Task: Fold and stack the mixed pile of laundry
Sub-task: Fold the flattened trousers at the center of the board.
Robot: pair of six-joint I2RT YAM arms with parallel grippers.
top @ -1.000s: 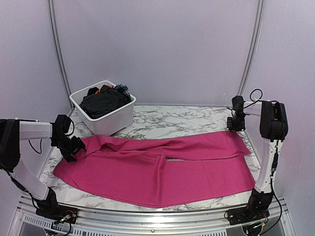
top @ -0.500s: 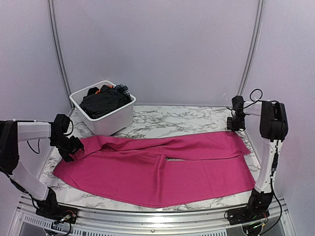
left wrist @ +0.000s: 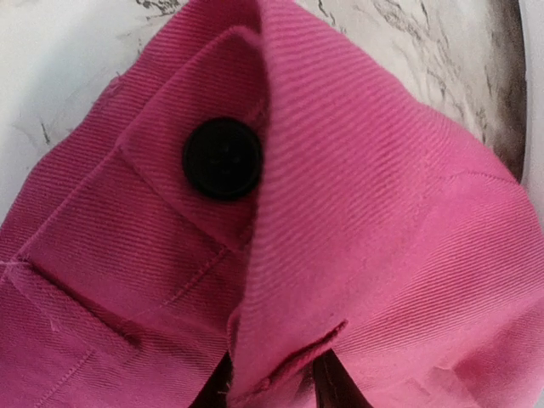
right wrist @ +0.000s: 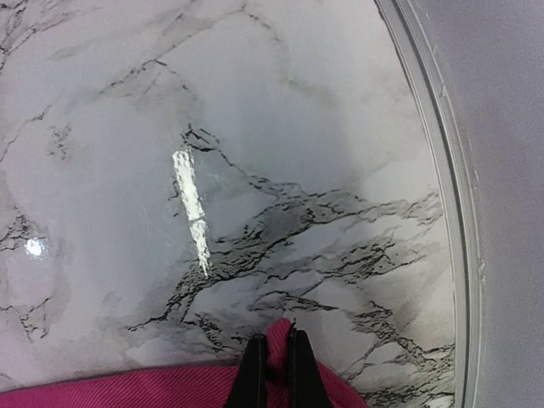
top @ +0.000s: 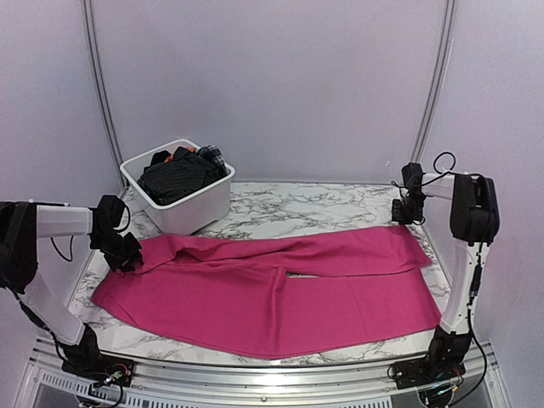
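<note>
A: Far left first. What has the left gripper (top: 129,253) got?

B: It sits low near the table's left edge, fingers (left wrist: 327,391) closing around a raised fold of the magenta-pink trousers (top: 280,289) at the waistband end. The wrist view shows a black button (left wrist: 223,159) just beyond the fingertips.

A: Behind it?

B: White tub (top: 194,211), back left on the marble table (top: 323,206), just behind the trousers' edge. Inside: black pinstriped shirt (top: 174,180), an orange scrap (top: 172,155), and a dark plaid piece (top: 214,156) at the right rim.

A: The trousers themselves?

B: Spread flat across the table from left to right, waist left and leg ends right. There is a narrow gap between the legs near the middle.

A: Right side?

B: Right gripper (top: 406,214) is at the cloth's far right rear corner. Its fingers (right wrist: 255,374) are pressed together with a pink tip of hem pinched between them. Marble lies beyond.
</note>
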